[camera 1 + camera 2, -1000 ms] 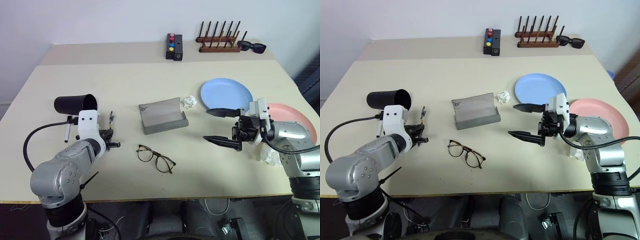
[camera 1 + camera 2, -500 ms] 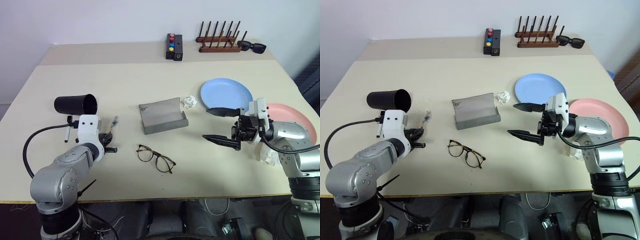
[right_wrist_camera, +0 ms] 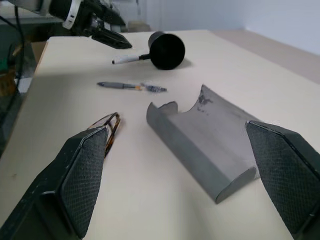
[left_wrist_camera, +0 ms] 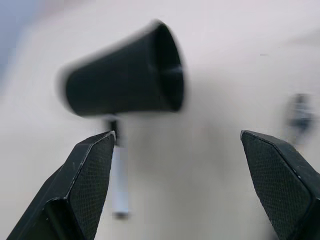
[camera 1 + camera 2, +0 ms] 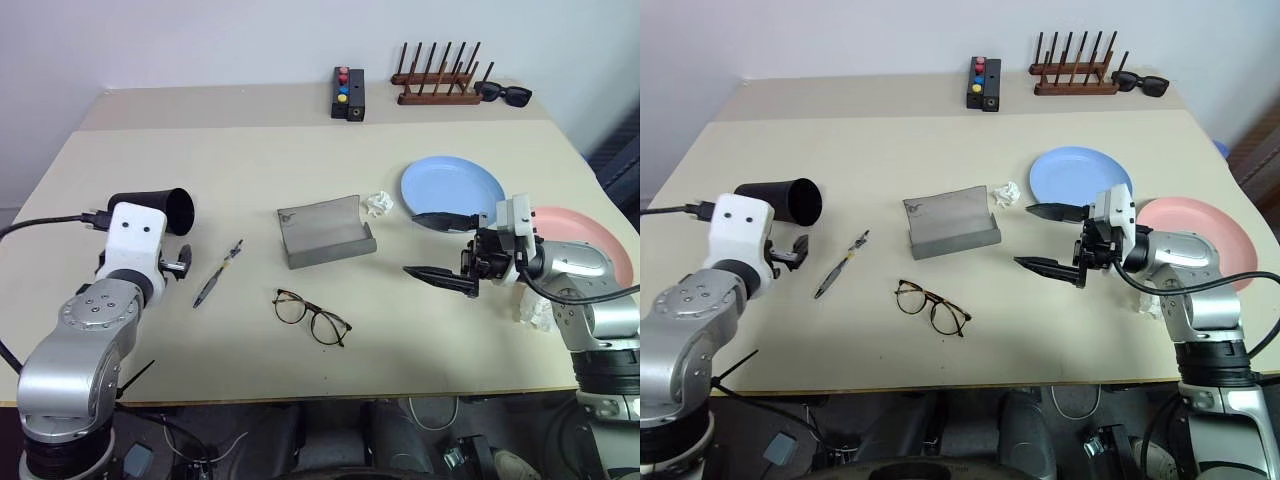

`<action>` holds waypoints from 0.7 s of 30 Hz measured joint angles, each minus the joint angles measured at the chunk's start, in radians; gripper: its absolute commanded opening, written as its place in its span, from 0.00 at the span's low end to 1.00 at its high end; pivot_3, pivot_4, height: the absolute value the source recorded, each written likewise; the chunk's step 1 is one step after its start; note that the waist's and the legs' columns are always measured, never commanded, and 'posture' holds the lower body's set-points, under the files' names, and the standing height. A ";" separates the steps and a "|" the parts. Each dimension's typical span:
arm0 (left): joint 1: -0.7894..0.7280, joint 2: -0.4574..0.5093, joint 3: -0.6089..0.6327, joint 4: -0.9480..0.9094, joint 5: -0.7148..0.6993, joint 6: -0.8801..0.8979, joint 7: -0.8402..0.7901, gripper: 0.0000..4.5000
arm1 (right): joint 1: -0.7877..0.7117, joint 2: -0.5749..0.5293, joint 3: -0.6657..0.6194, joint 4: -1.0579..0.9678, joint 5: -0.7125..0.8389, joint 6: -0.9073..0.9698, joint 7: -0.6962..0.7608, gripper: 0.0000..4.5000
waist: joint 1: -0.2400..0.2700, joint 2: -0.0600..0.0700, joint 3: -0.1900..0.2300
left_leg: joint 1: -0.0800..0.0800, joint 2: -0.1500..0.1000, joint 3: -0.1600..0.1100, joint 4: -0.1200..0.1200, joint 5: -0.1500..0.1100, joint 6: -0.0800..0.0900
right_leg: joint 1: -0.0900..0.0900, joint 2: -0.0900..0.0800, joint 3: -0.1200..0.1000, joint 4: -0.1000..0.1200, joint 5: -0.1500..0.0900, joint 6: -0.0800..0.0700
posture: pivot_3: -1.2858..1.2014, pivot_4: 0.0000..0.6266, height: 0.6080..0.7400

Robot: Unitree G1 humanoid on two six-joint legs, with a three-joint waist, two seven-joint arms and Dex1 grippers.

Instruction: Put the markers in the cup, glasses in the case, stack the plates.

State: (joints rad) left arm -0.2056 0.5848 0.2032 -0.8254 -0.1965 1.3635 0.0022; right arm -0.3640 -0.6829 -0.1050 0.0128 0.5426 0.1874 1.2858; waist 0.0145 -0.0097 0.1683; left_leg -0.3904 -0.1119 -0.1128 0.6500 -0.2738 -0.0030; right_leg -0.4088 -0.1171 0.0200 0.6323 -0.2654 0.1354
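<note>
The left tool (image 4: 175, 185) hangs with fingers spread and empty. Straight ahead of it the cup (image 4: 122, 75) lies tipped over, with the white marker (image 4: 119, 180) beside it, and the dark marker (image 5: 218, 273) to its right (the nearer arm).

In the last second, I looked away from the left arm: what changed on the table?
The left gripper let go of the dark marker, which now lies on the table beside the tipped cup, and the arm lifted away toward the robot's left with fingers spread. The right gripper stayed open and still. White marker, case, glasses and both plates kept their places.
</note>
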 measured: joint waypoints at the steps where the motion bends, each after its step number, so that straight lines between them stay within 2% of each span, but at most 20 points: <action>1: -0.016 0.006 -0.028 0.002 0.025 0.000 0.022 0.91 | -0.008 0.005 0.009 0.006 -0.005 -0.005 0.002 1.00 | 0.001 0.000 0.000 | 0.000 0.000 0.000 0.000 0.000 0.000 | 0.000 0.000 0.000 0.000 0.000 0.000 | 0.52 0.24 1.00; 13: -0.104 -0.041 -0.318 0.162 0.336 -0.038 0.283 0.91 | -0.043 0.019 0.023 0.032 -0.018 -0.018 0.022 1.00 | -0.001 0.000 0.000 | 0.000 0.000 0.000 -0.001 0.000 0.000 | 0.000 0.000 0.000 0.000 0.000 0.000 | 0.52 0.24 1.00; 21: -0.183 -0.140 -0.385 0.324 0.486 -0.075 0.366 0.91 | -0.048 -0.006 0.019 0.036 -0.018 -0.018 0.040 1.00 | 0.000 -0.001 0.000 | 0.000 -0.001 -0.001 0.000 0.000 0.000 | 0.000 0.000 -0.001 0.000 0.000 0.000 | 0.52 0.24 1.00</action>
State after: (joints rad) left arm -0.3883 0.4445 -0.1822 -0.5017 0.2892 1.2883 0.3684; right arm -0.4117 -0.6887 -0.0863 0.0490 0.5249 0.1694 1.3258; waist 0.0146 -0.0103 0.1686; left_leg -0.3906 -0.1124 -0.1133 0.6498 -0.2737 -0.0029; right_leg -0.4093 -0.1171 0.0194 0.6326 -0.2652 0.1356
